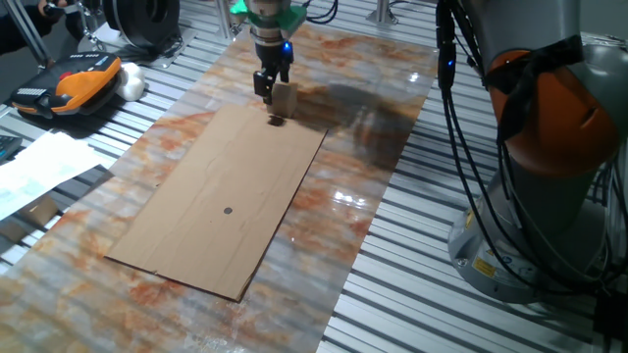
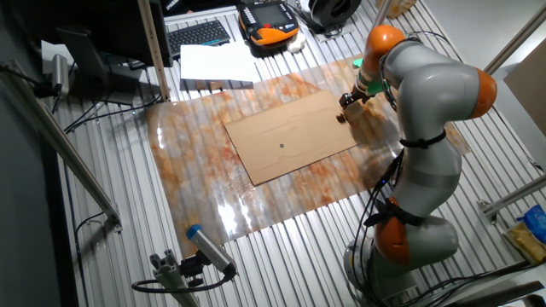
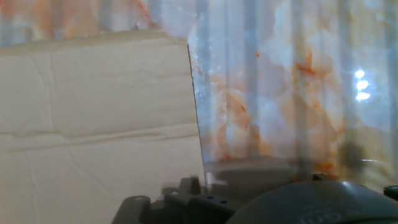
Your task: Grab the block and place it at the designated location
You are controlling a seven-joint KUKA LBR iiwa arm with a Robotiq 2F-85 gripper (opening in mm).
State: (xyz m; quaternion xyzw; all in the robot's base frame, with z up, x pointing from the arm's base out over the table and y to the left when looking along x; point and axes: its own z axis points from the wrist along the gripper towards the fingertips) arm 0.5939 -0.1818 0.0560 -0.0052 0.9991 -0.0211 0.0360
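Gripper (image 1: 271, 90) closing on the block (image 1: 284, 95), raised over the cardboard's (image 1: 196, 235) far corner. Carry it toward seven o'clock, centring over the dot (image 1: 228, 210).

Marbled tabletop (image 1: 392, 137); cardboard sheet (image 1: 196, 235) lies flat.

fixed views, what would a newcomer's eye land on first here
Probably the big orange-and-grey arm at the table's edge, bent over so its gripper sits at the far corner of the cardboard sheet with the block at its fingertips. Next, the small dark dot near the sheet's middle.
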